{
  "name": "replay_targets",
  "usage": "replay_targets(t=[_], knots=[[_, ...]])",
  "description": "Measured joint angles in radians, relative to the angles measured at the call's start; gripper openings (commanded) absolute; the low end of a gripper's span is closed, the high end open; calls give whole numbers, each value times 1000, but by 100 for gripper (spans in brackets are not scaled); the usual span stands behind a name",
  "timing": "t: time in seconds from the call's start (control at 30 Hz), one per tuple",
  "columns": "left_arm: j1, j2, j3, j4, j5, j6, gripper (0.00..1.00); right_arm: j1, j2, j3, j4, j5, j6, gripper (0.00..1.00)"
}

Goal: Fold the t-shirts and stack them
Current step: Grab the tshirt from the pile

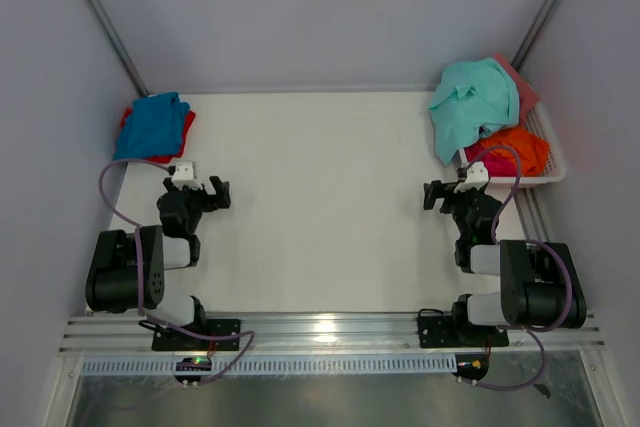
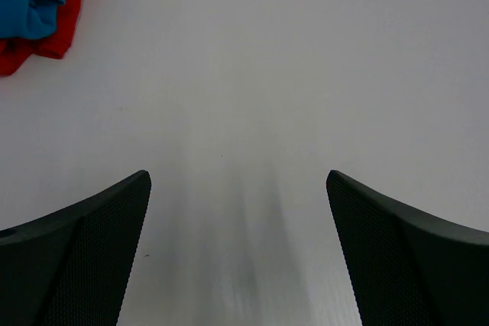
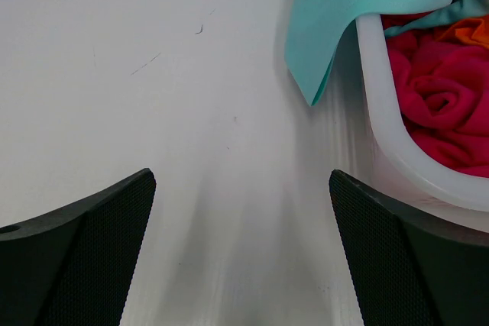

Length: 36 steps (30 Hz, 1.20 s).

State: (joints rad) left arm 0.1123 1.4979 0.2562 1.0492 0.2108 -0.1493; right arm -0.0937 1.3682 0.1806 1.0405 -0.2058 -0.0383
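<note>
Two t-shirts (image 1: 152, 125) left — four in basket (image 1: 532, 180).

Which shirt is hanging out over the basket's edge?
The mint-teal t-shirt: it drapes over the white basket rim, while the magenta tee and orange tee lie inside.

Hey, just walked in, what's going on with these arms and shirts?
Nothing is being handled now. The left pincer and right pincer are open and empty above the table. A blue t-shirt lies on a red t-shirt in the far left corner. The mint-teal t-shirt hangs over the rim of the white basket at far right, with an orange t-shirt and a magenta t-shirt inside.
</note>
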Motion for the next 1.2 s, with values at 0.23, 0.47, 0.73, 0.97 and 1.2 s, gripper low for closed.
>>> replay_targets(t=[0.23, 0.47, 0.73, 0.97, 1.2], knots=[[0, 0, 0, 0, 0, 0, 99, 0, 0, 0, 0, 0, 0, 99], [0, 0, 0, 0, 0, 0, 99, 0, 0, 0, 0, 0, 0, 99], [-1, 0, 1, 0, 27, 4, 99, 0, 0, 0, 3, 0, 0, 99], [-1, 0, 2, -3, 43, 6, 99, 0, 0, 0, 6, -8, 0, 99], [-1, 0, 2, -4, 44, 8, 99, 0, -126, 89, -203, -17, 2, 99]])
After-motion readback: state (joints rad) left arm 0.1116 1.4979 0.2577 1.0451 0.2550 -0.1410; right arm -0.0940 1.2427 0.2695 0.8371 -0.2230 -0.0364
